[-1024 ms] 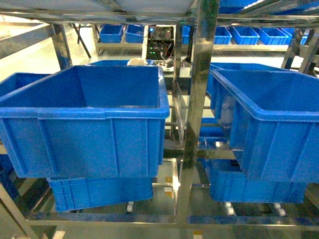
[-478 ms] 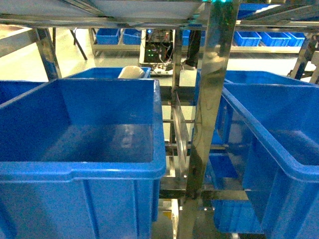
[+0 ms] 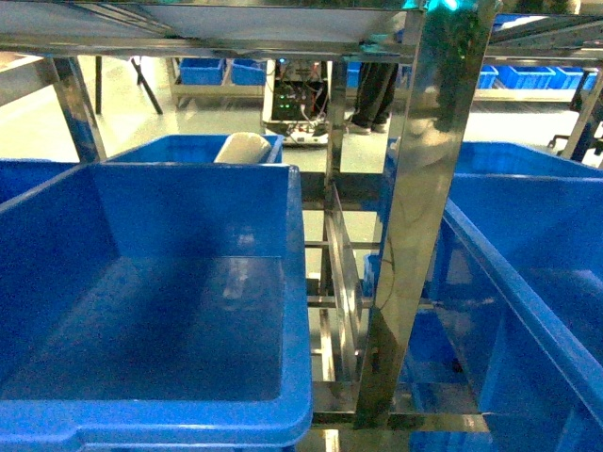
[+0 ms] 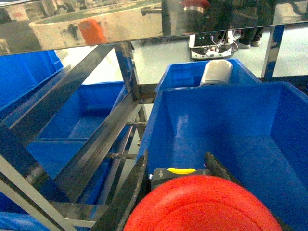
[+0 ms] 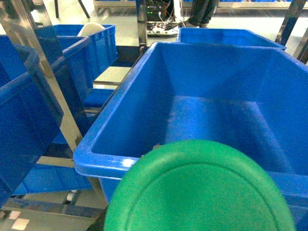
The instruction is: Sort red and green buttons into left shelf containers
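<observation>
The red button point(image 4: 202, 204) fills the bottom of the left wrist view, its black body with a yellow strip point(image 4: 180, 172) showing beyond the cap. My left gripper point(image 4: 177, 162) is shut on it, black fingers point(image 4: 127, 192) on either side, just over the near rim of a big blue container point(image 4: 221, 120). That container point(image 3: 151, 311) sits left of the steel post in the head view. The green button point(image 5: 197, 190) fills the bottom of the right wrist view and hides the right gripper's fingers. It hangs before the near rim of another blue container point(image 5: 202, 96). Neither gripper shows in the head view.
A steel shelf post point(image 3: 415, 235) stands between the left container and the right one point(image 3: 528, 282). A white cylinder point(image 3: 243, 148) lies in a smaller blue bin behind. More blue bins point(image 4: 72, 115) sit further left. A person's legs point(image 3: 377, 94) and an electronics cart point(image 3: 297, 89) stand behind the shelf.
The head view has come closer to the shelf and higher. The blue containers now fill the frame and the left one's floor is in sight.
</observation>
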